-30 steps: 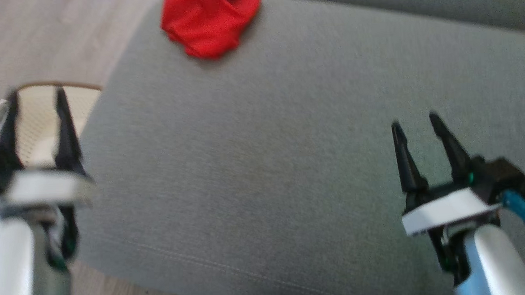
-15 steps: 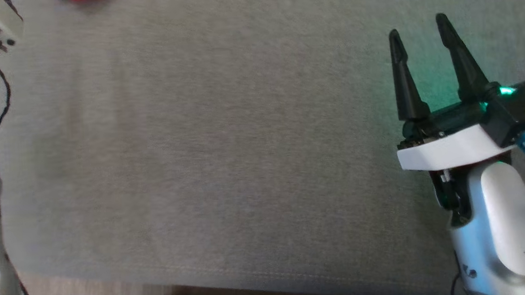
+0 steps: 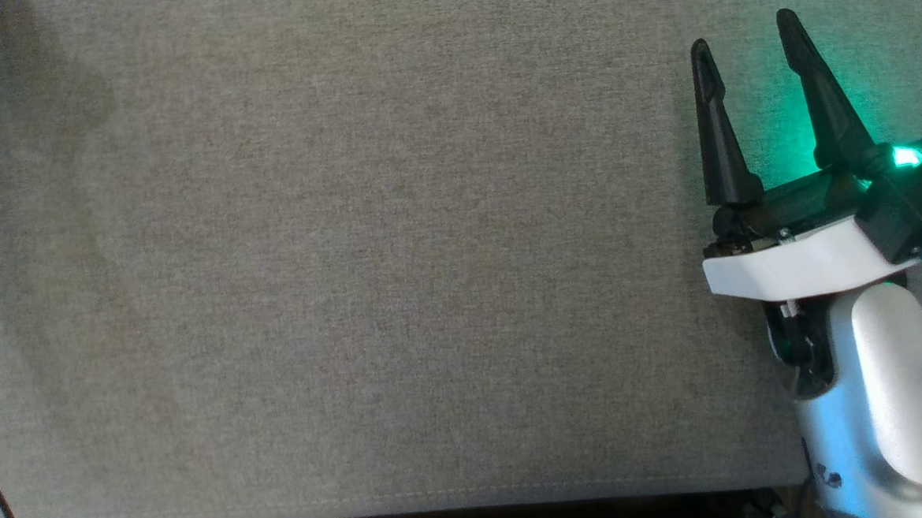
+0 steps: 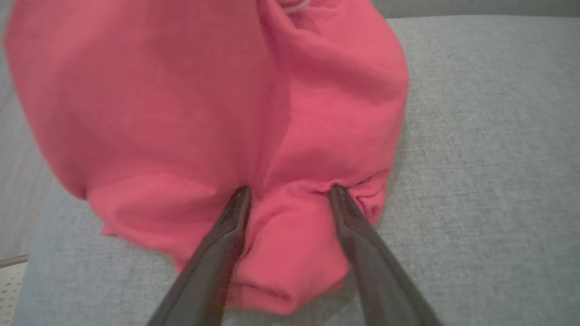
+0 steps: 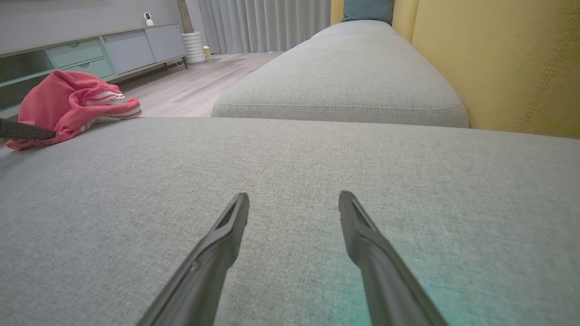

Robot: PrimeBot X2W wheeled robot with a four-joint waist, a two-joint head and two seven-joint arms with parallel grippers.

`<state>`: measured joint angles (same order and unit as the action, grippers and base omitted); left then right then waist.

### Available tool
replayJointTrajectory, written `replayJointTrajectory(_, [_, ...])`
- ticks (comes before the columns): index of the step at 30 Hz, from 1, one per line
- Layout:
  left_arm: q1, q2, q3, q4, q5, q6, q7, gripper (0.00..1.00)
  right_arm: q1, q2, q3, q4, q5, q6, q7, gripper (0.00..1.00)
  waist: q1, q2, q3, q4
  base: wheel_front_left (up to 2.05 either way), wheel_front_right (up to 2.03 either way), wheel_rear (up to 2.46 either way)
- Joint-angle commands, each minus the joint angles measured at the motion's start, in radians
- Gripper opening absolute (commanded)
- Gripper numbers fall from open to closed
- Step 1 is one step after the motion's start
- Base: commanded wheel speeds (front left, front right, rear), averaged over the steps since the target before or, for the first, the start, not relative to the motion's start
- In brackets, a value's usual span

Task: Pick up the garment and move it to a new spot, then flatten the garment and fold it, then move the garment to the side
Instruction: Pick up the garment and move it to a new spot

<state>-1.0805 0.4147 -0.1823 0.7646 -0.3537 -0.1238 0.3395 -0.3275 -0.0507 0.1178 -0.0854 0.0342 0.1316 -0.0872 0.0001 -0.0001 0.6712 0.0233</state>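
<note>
The garment [image 4: 181, 90] is a crumpled red piece with white stripes, lying at the far left end of the grey seat cushion [image 5: 290, 154]. My left gripper [image 4: 290, 190] is open, both fingertips pressed into the fabric with a bunched fold between them. In the right wrist view the garment [image 5: 68, 104] lies far off to the left, with a dark left finger [image 5: 25, 131] against it. My right gripper [image 3: 745, 31] hovers open and empty over bare cushion [image 3: 350, 257] at the right; its fingers [image 5: 226, 235] are spread wide.
A second grey cushion [image 5: 344, 77] continues beyond the seam, with a yellow backrest [image 5: 498, 59] along the right. Past the garment are wooden floor [image 5: 195, 86] and a low grey cabinet [image 5: 90, 50]. The cushion's front edge [image 3: 442, 501] runs near me.
The head camera has swung down and round, so the garment and basket have left its picture. My left arm has reached out to the garment. The right gripper stays open.
</note>
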Motion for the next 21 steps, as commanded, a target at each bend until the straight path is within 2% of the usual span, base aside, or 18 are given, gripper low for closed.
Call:
replayJointTrajectory(1, [-0.002, 0.068, 0.019, 0.003, 0.008, 0.007, -0.010, 0.44, 0.004, 0.000, 0.022, -0.038, 0.007, -0.001, -0.009, 1.00, -0.0001, 0.0001, 0.001, -0.005, 0.00, 0.00, 0.00])
replayJointTrajectory(2, [-0.004, 0.072, 0.020, 0.010, 0.010, 0.013, -0.022, 0.17, 0.003, 0.000, 0.022, -0.036, 0.008, -0.001, -0.011, 1.00, -0.0001, 0.0001, -0.001, -0.005, 0.00, 0.00, 0.00])
replayJointTrajectory(3, [-0.007, 0.075, 0.020, 0.016, 0.013, 0.016, -0.036, 0.00, 0.002, 0.000, 0.021, -0.033, 0.010, -0.001, -0.013, 1.00, -0.0001, 0.0001, -0.004, -0.005, 0.00, 0.00, 0.00])
replayJointTrajectory(11, [-0.029, 0.085, 0.009, 0.037, 0.033, 0.028, -0.150, 0.00, 0.004, 0.000, 0.017, 0.005, 0.022, -0.001, -0.038, 1.00, -0.0001, 0.0001, -0.089, 0.007, 0.00, 0.00, 0.00])
replayJointTrajectory(21, [-0.062, 0.082, -0.061, 0.003, 0.052, 0.005, -0.230, 0.00, 0.035, 0.000, 0.011, 0.081, 0.058, -0.001, -0.072, 1.00, -0.0001, 0.0001, -0.277, 0.008, 0.00, 0.00, 0.00])
